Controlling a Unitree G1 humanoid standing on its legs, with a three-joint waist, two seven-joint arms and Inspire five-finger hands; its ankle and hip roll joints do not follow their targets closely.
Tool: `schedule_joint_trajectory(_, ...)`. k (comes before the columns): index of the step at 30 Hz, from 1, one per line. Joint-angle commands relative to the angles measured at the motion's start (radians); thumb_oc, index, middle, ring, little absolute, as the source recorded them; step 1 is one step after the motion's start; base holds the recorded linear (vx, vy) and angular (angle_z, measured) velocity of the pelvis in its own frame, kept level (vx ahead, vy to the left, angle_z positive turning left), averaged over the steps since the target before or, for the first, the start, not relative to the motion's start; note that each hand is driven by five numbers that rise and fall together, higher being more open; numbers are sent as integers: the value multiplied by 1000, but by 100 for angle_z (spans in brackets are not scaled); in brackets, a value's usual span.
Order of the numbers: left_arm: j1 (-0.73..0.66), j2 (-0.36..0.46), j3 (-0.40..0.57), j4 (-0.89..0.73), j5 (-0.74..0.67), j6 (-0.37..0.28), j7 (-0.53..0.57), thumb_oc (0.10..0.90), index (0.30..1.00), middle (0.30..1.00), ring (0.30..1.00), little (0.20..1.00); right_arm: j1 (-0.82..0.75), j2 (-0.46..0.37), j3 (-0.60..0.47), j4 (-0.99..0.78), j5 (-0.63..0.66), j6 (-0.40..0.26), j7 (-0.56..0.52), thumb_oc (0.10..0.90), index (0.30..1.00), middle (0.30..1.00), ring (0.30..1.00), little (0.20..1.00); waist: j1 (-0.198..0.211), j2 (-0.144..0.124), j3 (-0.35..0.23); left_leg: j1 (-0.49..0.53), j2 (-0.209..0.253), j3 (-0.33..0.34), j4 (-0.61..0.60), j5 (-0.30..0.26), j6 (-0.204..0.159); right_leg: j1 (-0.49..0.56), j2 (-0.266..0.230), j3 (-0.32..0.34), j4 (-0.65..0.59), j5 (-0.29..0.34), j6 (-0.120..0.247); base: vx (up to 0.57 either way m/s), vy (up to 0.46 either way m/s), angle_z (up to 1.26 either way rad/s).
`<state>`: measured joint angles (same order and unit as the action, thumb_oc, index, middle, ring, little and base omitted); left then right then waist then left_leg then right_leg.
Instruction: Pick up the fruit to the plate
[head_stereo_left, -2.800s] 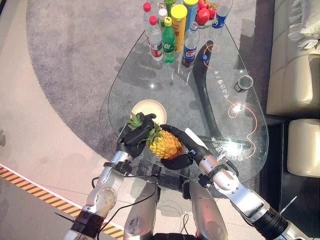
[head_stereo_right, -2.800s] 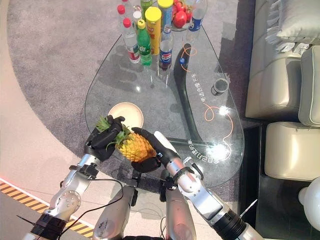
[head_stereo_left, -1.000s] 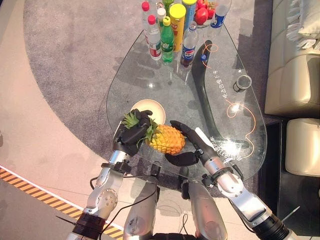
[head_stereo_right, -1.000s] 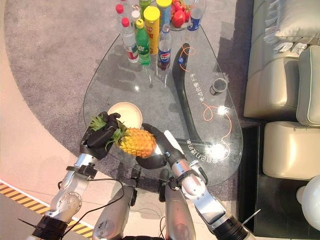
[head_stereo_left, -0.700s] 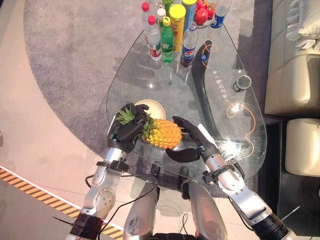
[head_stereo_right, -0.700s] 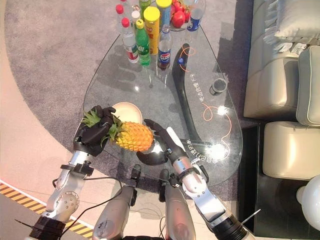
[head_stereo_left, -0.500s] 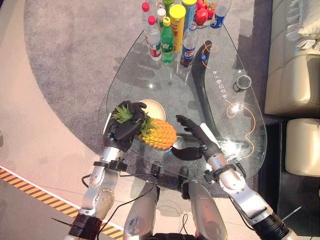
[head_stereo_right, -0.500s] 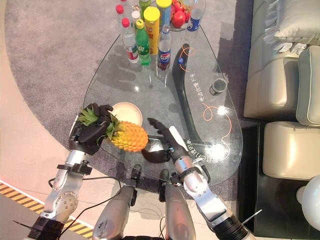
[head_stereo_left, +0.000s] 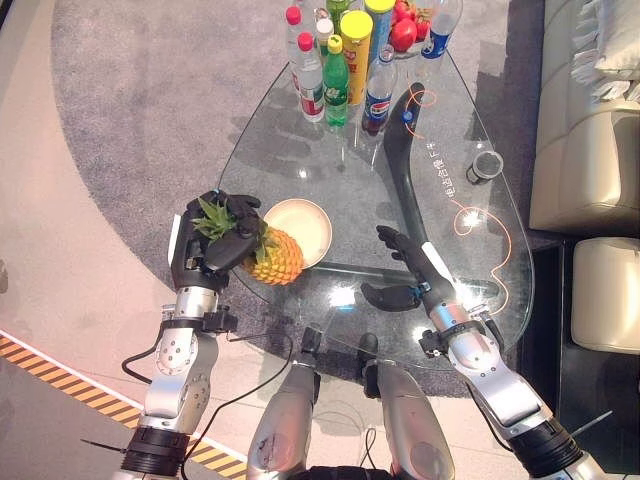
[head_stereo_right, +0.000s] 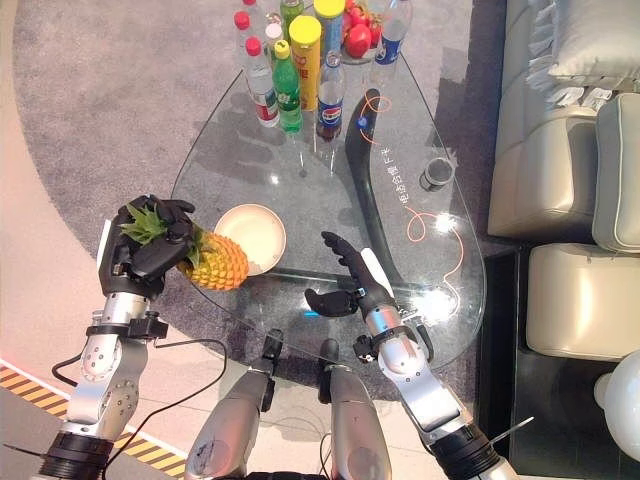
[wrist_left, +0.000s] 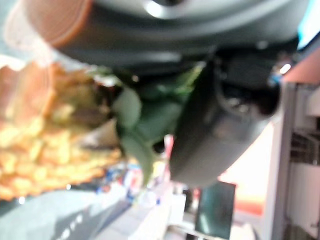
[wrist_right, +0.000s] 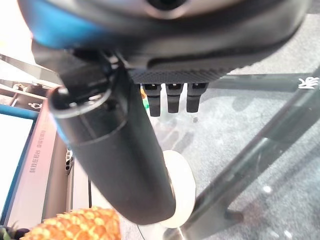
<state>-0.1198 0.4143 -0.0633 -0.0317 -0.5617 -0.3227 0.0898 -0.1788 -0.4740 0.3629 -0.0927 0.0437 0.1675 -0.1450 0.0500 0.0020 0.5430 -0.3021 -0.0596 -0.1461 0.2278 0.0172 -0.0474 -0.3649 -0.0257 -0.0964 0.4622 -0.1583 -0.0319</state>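
Note:
A yellow pineapple (head_stereo_left: 273, 256) with a green leafy crown (head_stereo_left: 214, 217) hangs over the near left edge of the glass table (head_stereo_left: 330, 180). My left hand (head_stereo_left: 222, 240) is shut on its crown end, and its body (wrist_left: 35, 145) shows close up in the left wrist view. A cream plate (head_stereo_left: 302, 227) lies on the glass just right of the fruit, which is held well above the plate's level. My right hand (head_stereo_left: 408, 272) hovers open over the glass right of the plate, apart from the pineapple, fingers straight (wrist_right: 170, 97).
Several bottles (head_stereo_left: 336, 75), a yellow can (head_stereo_left: 357, 35) and red fruit (head_stereo_left: 405, 30) crowd the table's far end. A small dark cup (head_stereo_left: 487, 166) stands at the right. Cream sofas (head_stereo_left: 590, 130) line the right side. A dark curved support (head_stereo_left: 405, 170) runs under the glass.
My left hand has carried the pineapple leftward, off the right hand. The right hand has let go and drawn back to the right. The plate is now uncovered.

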Motion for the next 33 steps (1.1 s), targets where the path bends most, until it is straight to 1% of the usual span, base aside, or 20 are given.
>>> schedule_joint_trajectory(1, -86, 44, 61, -118, 64, -201, 33, 100, 300, 300, 300, 200, -72, 4, 45, -74, 40, -59, 18, 800, 900, 900, 900, 900, -25, -4, -46, -35, -48, 63, 111, -34, 63, 53, 37, 73, -113, 76, 11, -4, 33, -3)
schedule_joint_trajectory(5, -120, 56, 45, -88, 112, -222, 87, 100, 300, 300, 300, 200, -87, 5, 71, -57, 61, -49, 43, 800, 900, 900, 900, 900, -32, -4, -39, -46, -46, 67, 115, -30, 61, 39, 37, 79, -107, 79, 12, -10, 47, -1)
schedule_joint_trajectory(9, -166, 65, 27, -30, 165, -266, 163, 100, 300, 300, 300, 200, -113, 9, 103, -34, 113, -30, 88, 800, 900, 900, 900, 900, -39, -7, -29, -59, -46, 72, 120, -27, 59, 22, 38, 88, -101, 81, 12, -15, 53, 0)
schedule_joint_trajectory(13, -202, 76, 13, 15, 183, -310, 201, 100, 300, 300, 300, 200, -130, 7, 135, -11, 161, -16, 127, 800, 900, 900, 900, 900, -43, -10, -23, -74, -44, 79, 124, -25, 60, 1, 38, 91, -93, 85, 14, -13, 42, -3)
schedule_joint_trajectory(17, -254, 78, -3, 70, 198, -355, 257, 100, 300, 300, 300, 200, -153, 12, 181, 23, 239, 18, 210, 800, 900, 900, 900, 900, -49, -16, -23, -102, -41, 88, 125, -20, 58, -32, 39, 100, -88, 90, 15, -21, 48, -8)
schedule_joint_trajectory(22, -311, 84, -28, 125, 242, -383, 324, 100, 300, 300, 300, 200, -188, 24, 232, 48, 303, 57, 276, 800, 900, 900, 900, 900, -53, -19, -23, -133, -38, 96, 128, -16, 57, -70, 41, 106, -83, 98, 17, -15, 23, -1)
schedule_joint_trajectory(25, -347, 87, -42, 174, 237, -402, 342, 100, 300, 300, 300, 200, -212, 25, 258, 59, 330, 74, 312, 800, 900, 900, 900, 900, -58, -21, -23, -155, -36, 103, 130, -12, 56, -94, 44, 111, -83, 105, 18, -25, 45, -1)
schedule_joint_trajectory(27, -373, 89, -53, 206, 236, -413, 353, 100, 300, 300, 300, 200, -236, 23, 273, 64, 343, 100, 352, 800, 900, 900, 900, 900, -61, -23, -23, -172, -33, 111, 133, -13, 55, -113, 45, 113, -82, 108, 19, -24, 40, -2)
schedule_joint_trajectory(33, -422, 83, -73, 272, 248, -446, 378, 100, 300, 300, 300, 200, -280, 29, 304, 68, 376, 138, 395, 800, 900, 900, 900, 900, -67, -29, -23, -214, -30, 122, 137, -13, 56, -160, 48, 122, -85, 121, 23, -18, 38, -4)
